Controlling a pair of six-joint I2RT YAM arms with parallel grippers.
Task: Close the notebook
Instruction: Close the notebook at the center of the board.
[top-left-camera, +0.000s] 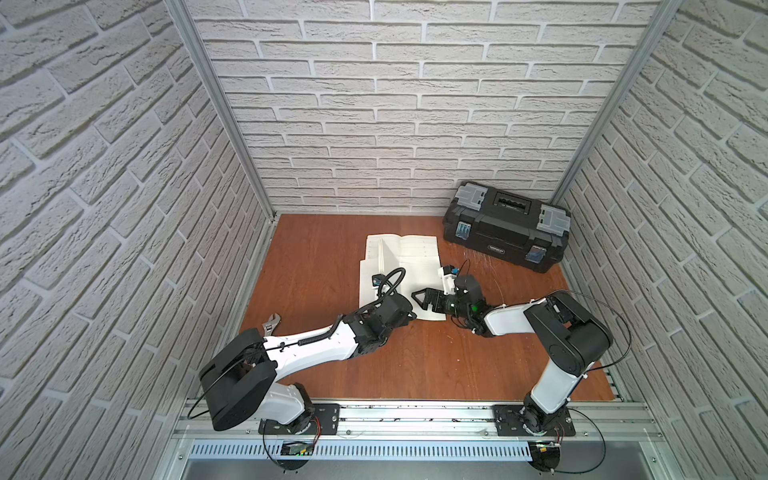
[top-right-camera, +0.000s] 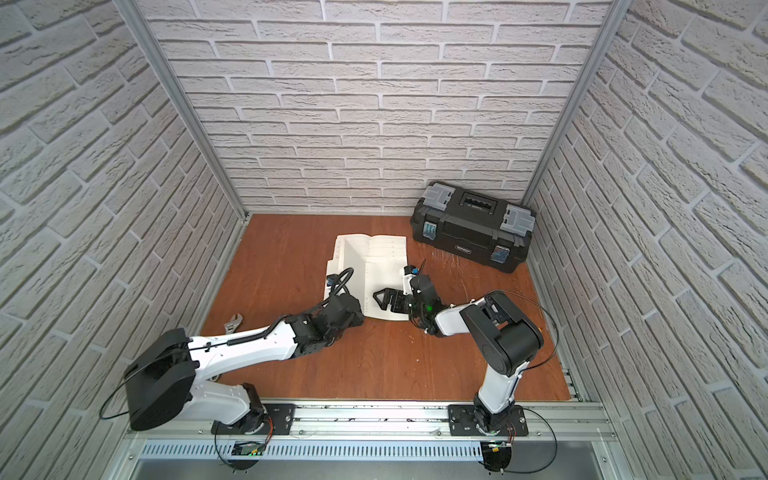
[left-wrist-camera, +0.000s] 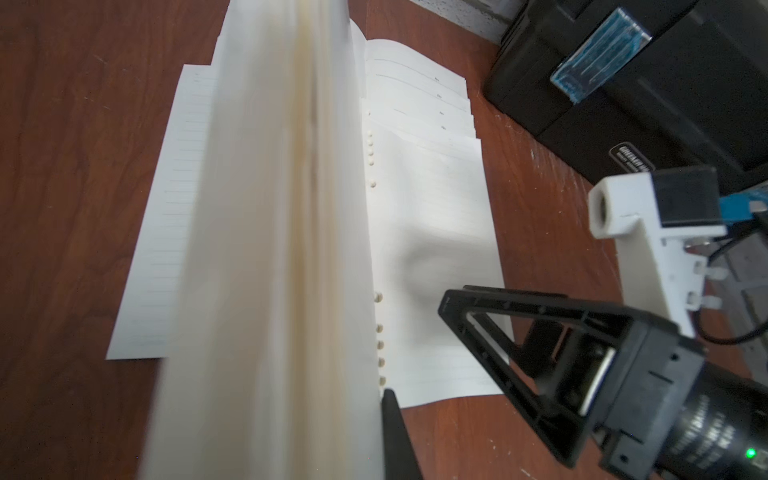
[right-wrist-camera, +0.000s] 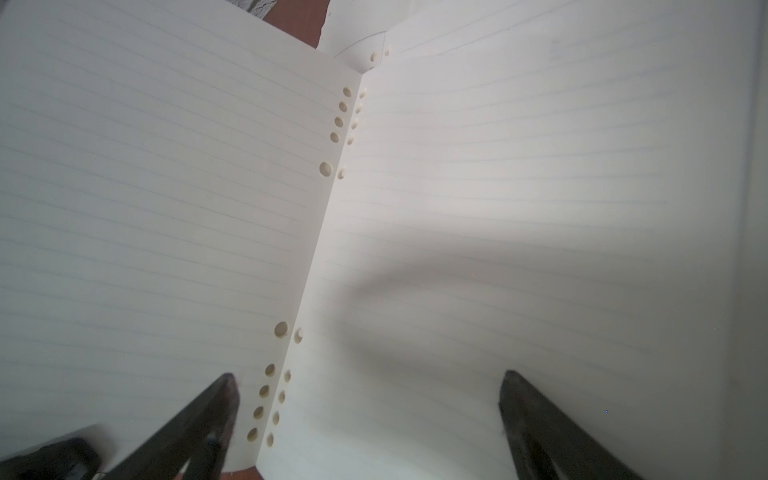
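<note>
A: Status on the notebook (top-left-camera: 419, 266)?

B: Open, mid-bench (top-left-camera: 316, 257). Left pincer (left-wrist-camera: 384, 419) is pressed together on the 6 o'clock edge of the raised pages (left-wrist-camera: 291, 208), which stand upright on the spine (right-wrist-camera: 328, 224). Right pincer (right-wrist-camera: 368, 378) is spread wide over the flat side (left-wrist-camera: 436, 199) at 3 o'clock. Can't tell if it's touching.

A: Best way to finish the fold?

B: My read: swing the raised pages in an arc about the spine toward 3 o'clock. Don't pull away from the spine, the sheets look loosely bound. The right pincer sits in the landing zone, so it should steady the flat side, then slide out toward 3 o'clock before the pages drop. Press flat after.

A: Counts?

B: 1 notebook, 2 pincers, 1 toolbox (top-left-camera: 505, 232) at 1 o'clock, 1 wrench (top-left-camera: 271, 323) at 8 o'clock. At least 4 staggered sheet edges (left-wrist-camera: 415, 83) at the flat side's 12 o'clock end.
</note>
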